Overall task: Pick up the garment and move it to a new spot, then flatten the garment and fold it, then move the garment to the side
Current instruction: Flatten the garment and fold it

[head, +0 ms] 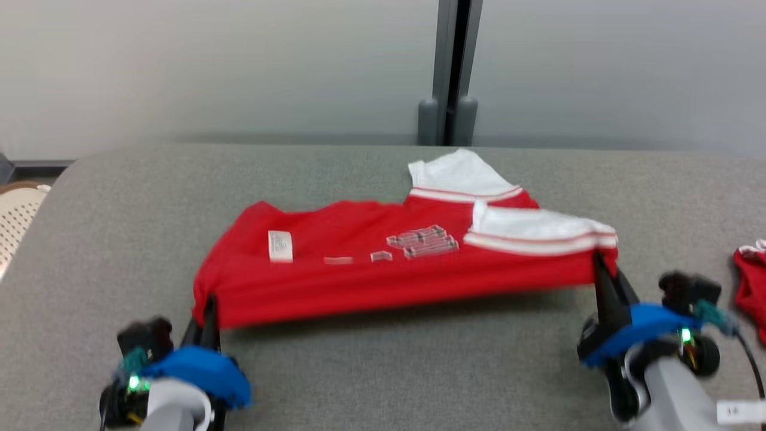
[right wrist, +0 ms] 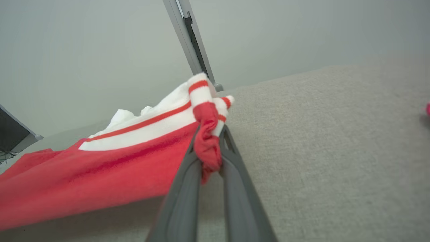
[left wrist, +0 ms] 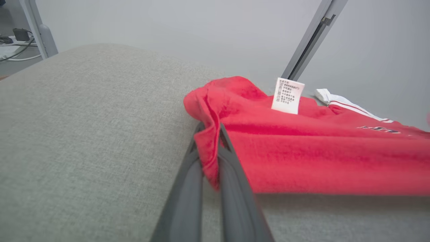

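A red garment (head: 371, 263) with white striped sleeves and a white care label lies stretched across the grey table (head: 383, 371), its near edge lifted off the surface. My left gripper (head: 208, 306) is shut on the garment's near left corner (left wrist: 209, 148). My right gripper (head: 600, 266) is shut on the near right corner, beside the white striped sleeve (right wrist: 207, 124). The cloth (right wrist: 100, 174) hangs taut between the two grippers and casts a shadow on the table below.
A second red and white piece of cloth (head: 751, 281) lies at the table's right edge. A grey post (head: 449, 72) stands behind the table against the pale wall. A cream perforated bin (head: 15, 218) sits off the table's left side.
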